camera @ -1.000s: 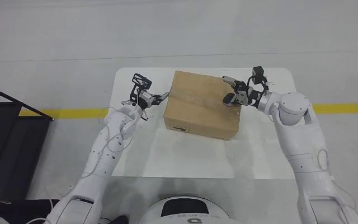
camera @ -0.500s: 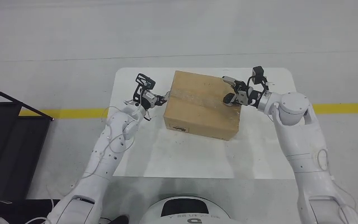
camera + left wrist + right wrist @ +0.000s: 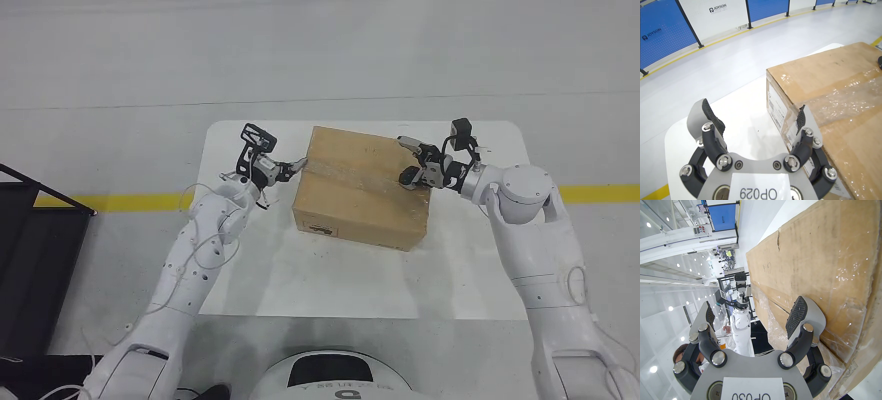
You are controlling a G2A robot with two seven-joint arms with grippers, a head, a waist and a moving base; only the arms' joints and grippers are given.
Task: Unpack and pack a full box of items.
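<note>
A closed cardboard box [image 3: 365, 190] is seen standing on the white counter [image 3: 250, 270], set slightly askew toward the far side. Its top flaps are held shut by a strip of clear tape [image 3: 844, 98] run along the centre seam and folded down over the end. A printed label [image 3: 777, 111] is stuck to the end face turned toward the left arm.

The left pincer [image 3: 293, 164] is held at that end of the box, level with its top edge. It is spread wide: one finger [image 3: 801, 115] is placed at the edge where the tape folds over, and the other is poised over bare counter beside the box. Whether the edge is actually touched cannot be told.

The right pincer [image 3: 408, 160] is held over the opposite end of the box top. It is likewise spread, with one finger [image 3: 797, 313] laid close against the taped cardboard and the other kept well apart from it.
</note>
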